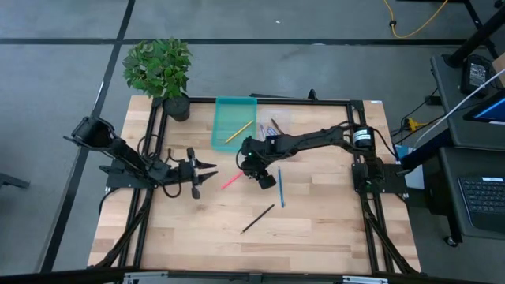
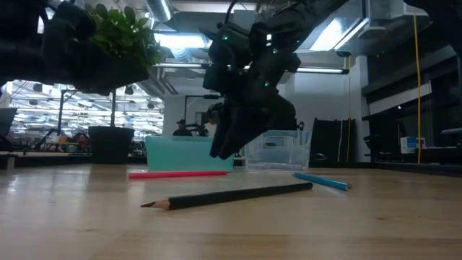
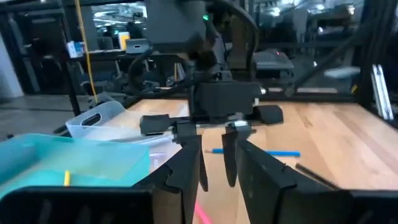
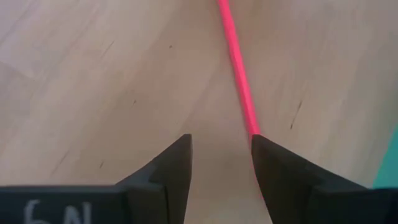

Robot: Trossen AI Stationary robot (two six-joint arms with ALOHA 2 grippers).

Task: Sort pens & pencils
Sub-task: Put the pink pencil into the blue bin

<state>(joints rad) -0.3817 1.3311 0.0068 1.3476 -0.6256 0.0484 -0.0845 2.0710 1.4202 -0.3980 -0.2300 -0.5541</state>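
Pink pencil (image 4: 239, 74) lies just beyond the right gripper (image 4: 221, 149), fingers parted.

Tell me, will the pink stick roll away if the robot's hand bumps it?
Probably. The thin pink-red stick lies flat on the smooth wooden table, so a sideways nudge from the open right hand could roll it. It looks straight and stiff, and probably light.

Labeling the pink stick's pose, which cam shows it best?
High view: part of the pink stick lies bare on the table, just left of the right pincer, so its angle reads directly. Low view shows it side-on, full length but no angle. Right wrist view shows one stretch, running under a finger. Left wrist view catches only a tip.
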